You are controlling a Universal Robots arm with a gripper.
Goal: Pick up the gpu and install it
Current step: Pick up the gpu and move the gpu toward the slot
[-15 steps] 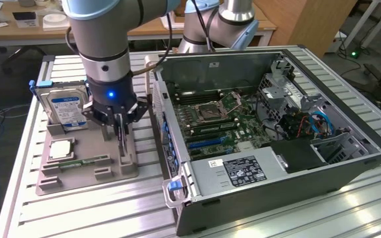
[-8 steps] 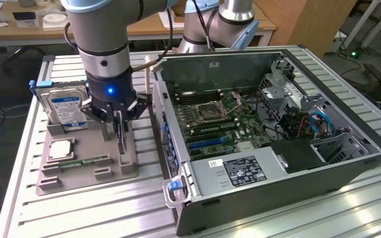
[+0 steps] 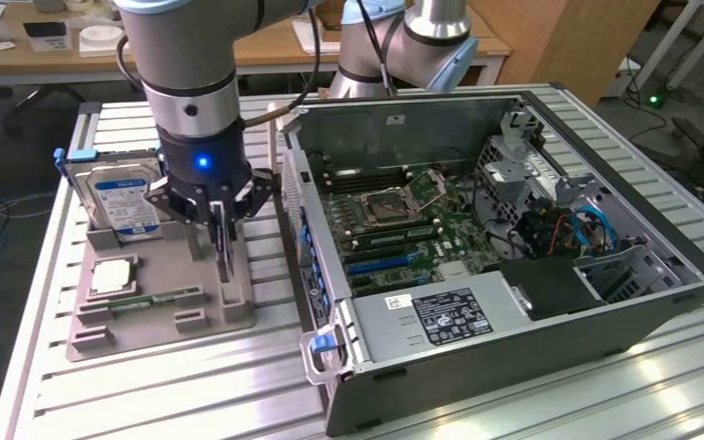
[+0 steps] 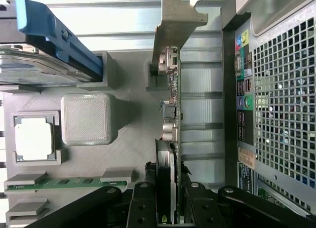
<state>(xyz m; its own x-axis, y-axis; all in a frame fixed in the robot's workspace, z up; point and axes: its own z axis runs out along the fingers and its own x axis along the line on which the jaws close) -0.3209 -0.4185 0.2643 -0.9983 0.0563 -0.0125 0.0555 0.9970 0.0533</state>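
Clamps the gpu (image 4: 171, 114) in the gripper (image 4: 168, 193), jaws drawn in to the thin card's width and pressed against both its faces. Holds the card on its long edge in the air above the grey tray (image 3: 132, 339), with the silvery bracket (image 4: 173, 25) at the end away from the fingers (image 4: 143, 203).

Holds more parts in the same tray:
- a hard drive (image 3: 120, 197) with a blue label, upright in a blue-handled carrier at one corner pocket;
- a processor (image 3: 111, 275), flat in a square pocket beside the drive;
- a green memory stick (image 3: 157, 298), lying in a groove near the tray's edge.

Sets an open computer case (image 3: 511, 367) just beside the tray, on the exterior view's right. Carries inside it a motherboard (image 3: 389, 229), a power supply (image 3: 438, 316) and blue cables (image 3: 590, 229). Rests tray and case alike on a slatted metal table (image 3: 144, 394).
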